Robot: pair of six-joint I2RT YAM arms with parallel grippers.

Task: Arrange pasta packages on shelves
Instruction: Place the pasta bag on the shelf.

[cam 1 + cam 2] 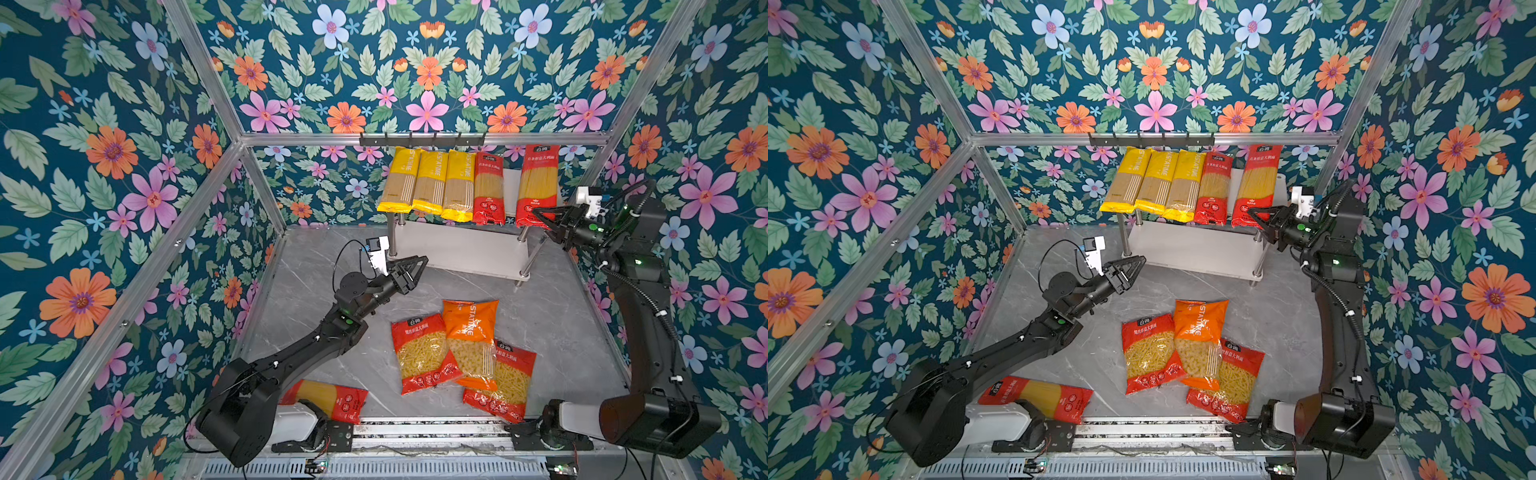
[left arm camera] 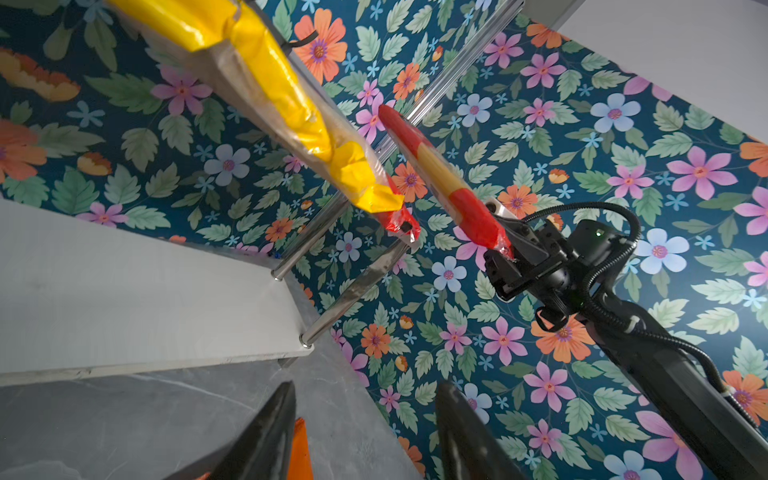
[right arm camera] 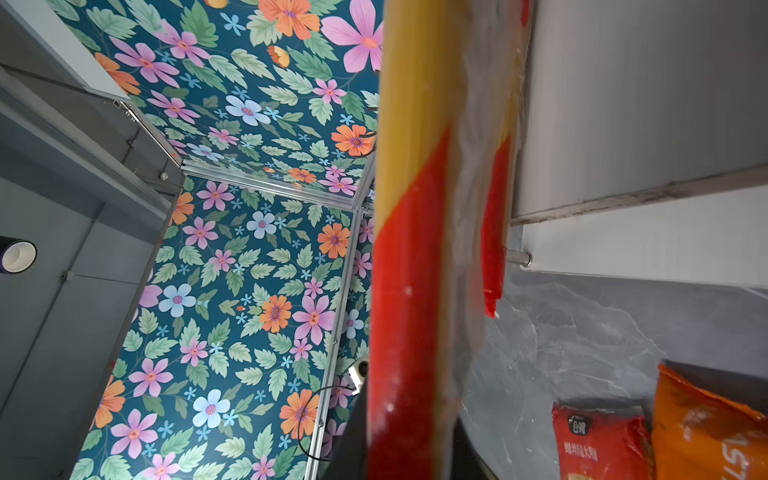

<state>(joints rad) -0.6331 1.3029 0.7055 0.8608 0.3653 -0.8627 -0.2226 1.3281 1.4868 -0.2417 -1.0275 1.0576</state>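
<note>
Right end effector (image 1: 540, 216) clamped on near end of long red plastic spaghetti pack (image 1: 538, 183) stretching ahead over white top shelf (image 1: 511, 185), left end effector (image 1: 419, 271) parted, empty, above grey marble counter (image 1: 561, 316).

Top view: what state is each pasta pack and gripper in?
Yellow packs, side by side on top shelf.
Shelved red pack, beside them.
Held red pack, end clamped in right gripper.
Table red pack, flat near left arm.
Short-pasta bags, overlapping on table.
Left gripper, open, empty.
</note>
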